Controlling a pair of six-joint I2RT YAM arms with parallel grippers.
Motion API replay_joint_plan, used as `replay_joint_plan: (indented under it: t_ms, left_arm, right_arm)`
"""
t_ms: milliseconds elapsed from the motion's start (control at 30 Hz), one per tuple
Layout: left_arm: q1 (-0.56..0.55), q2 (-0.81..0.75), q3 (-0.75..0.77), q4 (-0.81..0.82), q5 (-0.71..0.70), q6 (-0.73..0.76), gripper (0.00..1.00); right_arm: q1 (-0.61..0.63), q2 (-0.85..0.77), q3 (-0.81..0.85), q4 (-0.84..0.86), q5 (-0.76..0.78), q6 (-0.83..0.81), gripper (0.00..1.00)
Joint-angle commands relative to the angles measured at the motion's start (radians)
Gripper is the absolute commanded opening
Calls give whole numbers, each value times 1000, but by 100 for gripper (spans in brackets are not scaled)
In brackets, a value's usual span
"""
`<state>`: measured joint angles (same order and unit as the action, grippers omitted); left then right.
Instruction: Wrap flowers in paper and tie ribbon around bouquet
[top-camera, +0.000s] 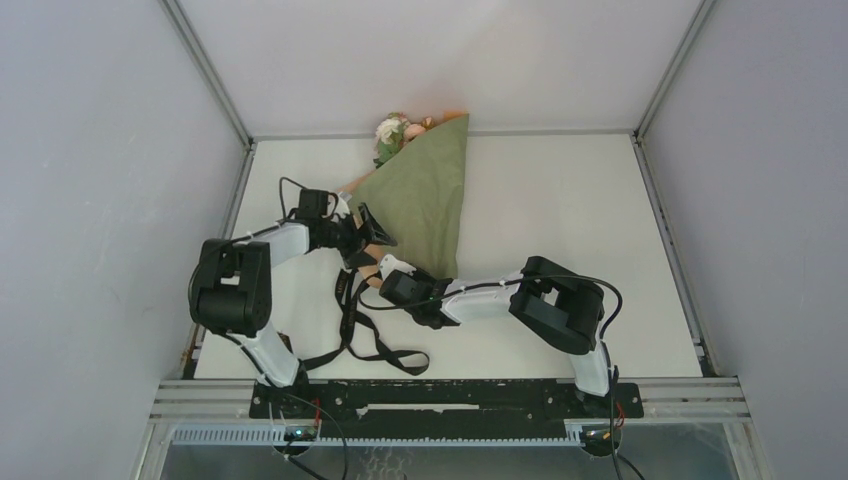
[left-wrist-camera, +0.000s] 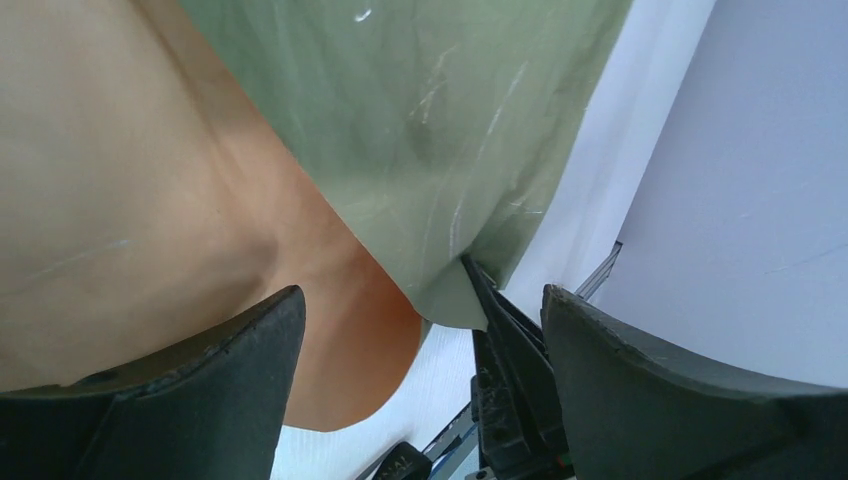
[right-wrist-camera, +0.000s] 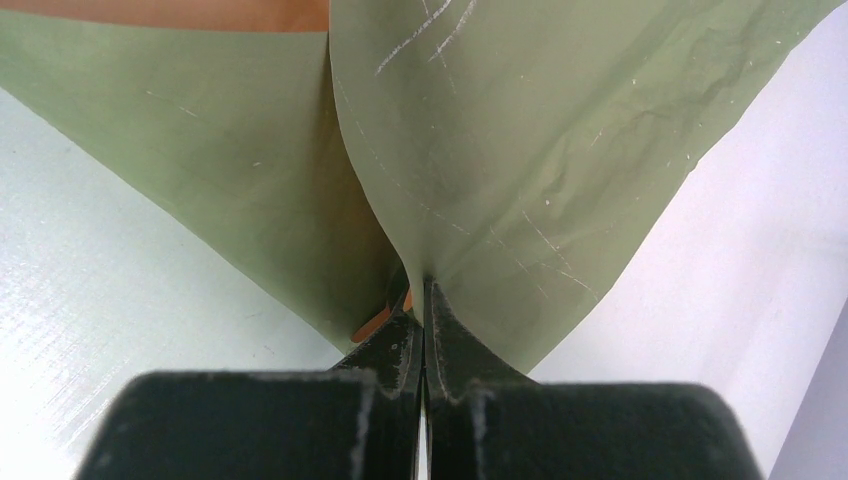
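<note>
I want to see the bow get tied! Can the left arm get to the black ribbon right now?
Probably yes. The left gripper is open, and the ribbon lies in loops on the table, nearer the arm's base. The right gripper, pinching the paper, sits close, so room is tight.

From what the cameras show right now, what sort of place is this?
Most likely a robot test cell, not a flower shop: a left arm and a right arm mounted on a rail at the edge of a white table, plain grey walls closing it in, and a bouquet as the work piece.
</note>
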<state>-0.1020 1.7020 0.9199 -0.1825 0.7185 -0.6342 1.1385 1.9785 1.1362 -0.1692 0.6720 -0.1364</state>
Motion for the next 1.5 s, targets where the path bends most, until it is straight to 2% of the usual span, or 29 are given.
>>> replay_joint_plan:
  t_ms: [0,133,333,433,500,533,567,700,767,900,1000,1100,1200,1333,1467]
  left_arm:
    - [-29,35,18,-10,31,15,90]
    - [-65,72,31,17,41,-5,81]
    - [-92,110,47,94,96,-64,54]
    - [-91,116,54,125,124,-82,35]
    - [-91,120,58,134,130,-86,15]
    - [-90,122,60,135,129,-82,4]
    - [-88,125,61,133,124,-78,0]
    - [-64,154,71,131,58,-40,0]
    - [-54,179,77,124,30,-20,0]
    - [-53,224,80,112,6,4,0]
    - [-53,242,77,103,1,16,0]
    - [-53,247,79,89,-7,26,0]
    - [-51,245,82,76,-18,35,0]
    - [-50,238,86,53,-40,54,0]
    - [-48,244,91,42,-50,59,0]
  right_arm:
    - [-4,32,11,3,-71,18,0]
    - [-4,34,11,3,-65,14,0]
    - [-3,20,11,4,-57,12,0]
    - [-2,2,11,6,-56,6,0]
    - [-3,-14,11,2,-51,-2,0]
    - [-2,-23,12,0,-51,-6,2]
    - [-1,-37,12,-3,-51,-10,6]
    - [20,-120,13,-29,-61,-27,27]
    - [28,-183,14,-68,-115,-23,39]
    - [28,-303,14,-195,-295,-3,55]
    - [3,-370,15,-269,-525,27,59]
    - [-73,-369,12,-224,-657,100,57]
    - [-150,-288,50,-158,-715,201,49]
    - [-233,-160,100,-111,-705,342,24]
    - [-273,-102,78,-75,-725,404,8]
